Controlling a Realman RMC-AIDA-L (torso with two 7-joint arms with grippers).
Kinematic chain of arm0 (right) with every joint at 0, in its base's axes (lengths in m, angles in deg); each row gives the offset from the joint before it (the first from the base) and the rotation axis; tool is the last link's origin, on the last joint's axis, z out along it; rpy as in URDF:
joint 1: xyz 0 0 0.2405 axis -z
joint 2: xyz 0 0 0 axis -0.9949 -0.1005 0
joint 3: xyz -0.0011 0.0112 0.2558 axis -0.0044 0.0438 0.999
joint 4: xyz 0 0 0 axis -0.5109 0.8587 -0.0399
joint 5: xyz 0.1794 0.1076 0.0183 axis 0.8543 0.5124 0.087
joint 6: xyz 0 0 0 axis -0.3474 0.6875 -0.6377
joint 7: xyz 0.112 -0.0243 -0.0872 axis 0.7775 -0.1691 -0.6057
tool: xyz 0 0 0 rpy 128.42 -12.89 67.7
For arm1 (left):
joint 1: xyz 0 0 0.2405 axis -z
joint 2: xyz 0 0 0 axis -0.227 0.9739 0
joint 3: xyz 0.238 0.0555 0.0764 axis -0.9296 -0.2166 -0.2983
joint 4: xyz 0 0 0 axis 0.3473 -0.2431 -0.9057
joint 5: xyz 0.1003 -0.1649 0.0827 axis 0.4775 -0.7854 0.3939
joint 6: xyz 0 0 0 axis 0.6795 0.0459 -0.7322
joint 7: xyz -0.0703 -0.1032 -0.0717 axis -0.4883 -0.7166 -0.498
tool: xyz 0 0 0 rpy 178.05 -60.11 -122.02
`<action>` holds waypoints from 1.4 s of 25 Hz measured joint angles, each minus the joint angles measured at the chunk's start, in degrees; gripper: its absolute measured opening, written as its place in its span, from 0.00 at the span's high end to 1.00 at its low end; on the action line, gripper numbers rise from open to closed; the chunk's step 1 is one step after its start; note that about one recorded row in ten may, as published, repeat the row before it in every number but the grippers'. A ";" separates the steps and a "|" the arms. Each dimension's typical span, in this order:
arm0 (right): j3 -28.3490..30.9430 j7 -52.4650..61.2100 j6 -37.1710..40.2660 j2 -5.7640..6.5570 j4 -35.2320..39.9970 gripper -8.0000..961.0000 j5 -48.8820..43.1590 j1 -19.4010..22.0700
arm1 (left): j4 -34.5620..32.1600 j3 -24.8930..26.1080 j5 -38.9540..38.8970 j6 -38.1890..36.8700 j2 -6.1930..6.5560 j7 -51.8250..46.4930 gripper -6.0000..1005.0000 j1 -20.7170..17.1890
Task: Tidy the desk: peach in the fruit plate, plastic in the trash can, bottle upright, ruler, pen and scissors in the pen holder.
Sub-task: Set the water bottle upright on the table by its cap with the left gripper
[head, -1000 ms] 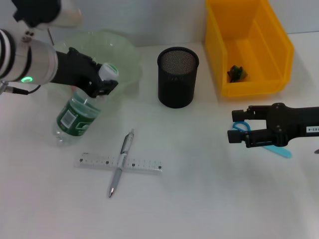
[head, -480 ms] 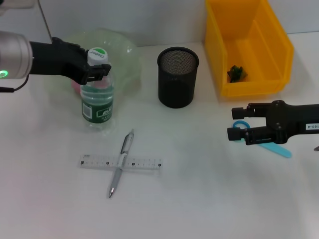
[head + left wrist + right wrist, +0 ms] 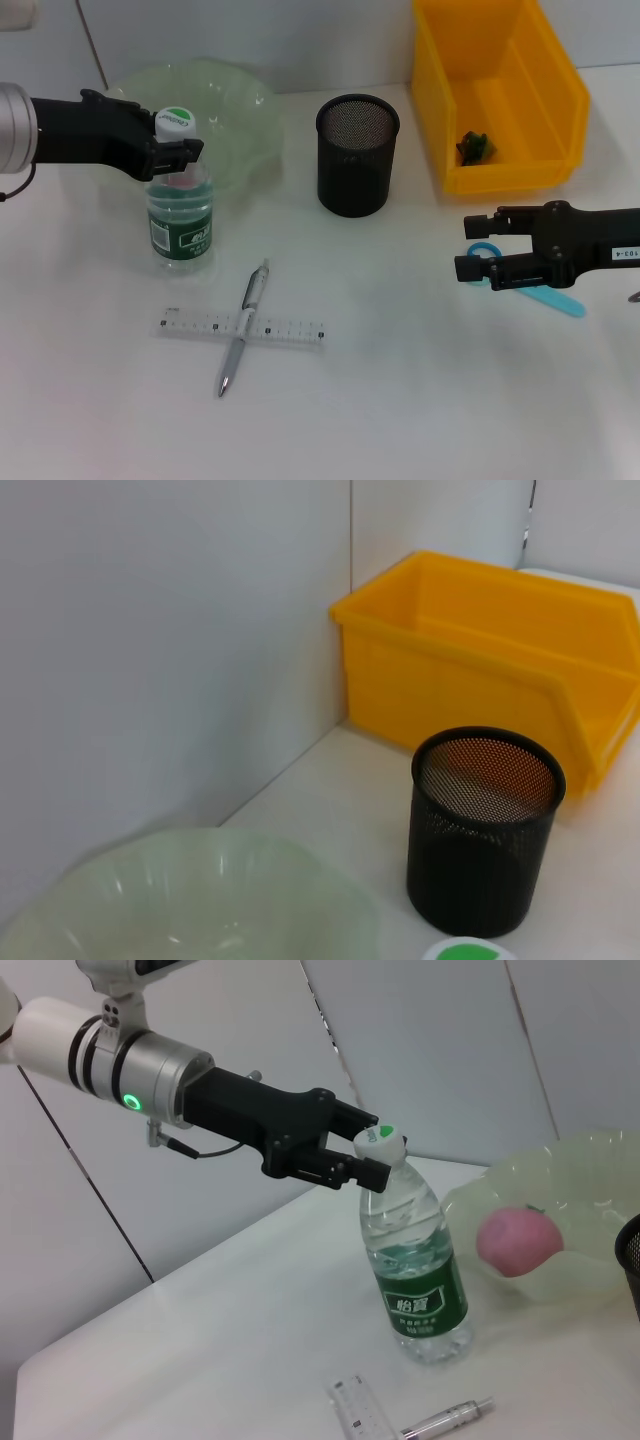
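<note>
We've got the left gripper [image 3: 172,150] clamped on the bottle [image 3: 180,222] neck, just under the cap, w/ the bottle standing upright beneath it; fruit plate [image 3: 240,110] w/ peach [image 3: 516,1241] right behind. Right gripper [image 3: 478,255] hangs spread open directly over the blue scissors [image 3: 545,295], gripping nothing; pen holder [image 3: 356,155] well off to its left.

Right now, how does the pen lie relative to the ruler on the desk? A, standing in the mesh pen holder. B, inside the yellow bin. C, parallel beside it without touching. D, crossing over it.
D: in the head view the pen lies diagonally across the ruler, forming a cross on the desk, well in front of the pen holder.
</note>
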 joint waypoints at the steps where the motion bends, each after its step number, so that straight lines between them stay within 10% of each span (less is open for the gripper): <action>1: 0.02 0.00 0.00 -0.02 0.00 0.17 0.00 0.00 | 0.09 0.06 -0.10 -0.17 0.00 0.01 0.54 -0.07; 35: -0.11 0.20 0.45 0.10 0.18 0.16 -0.11 0.09 | 3.85 2.58 -9.98 -0.02 -0.35 7.02 0.49 -3.72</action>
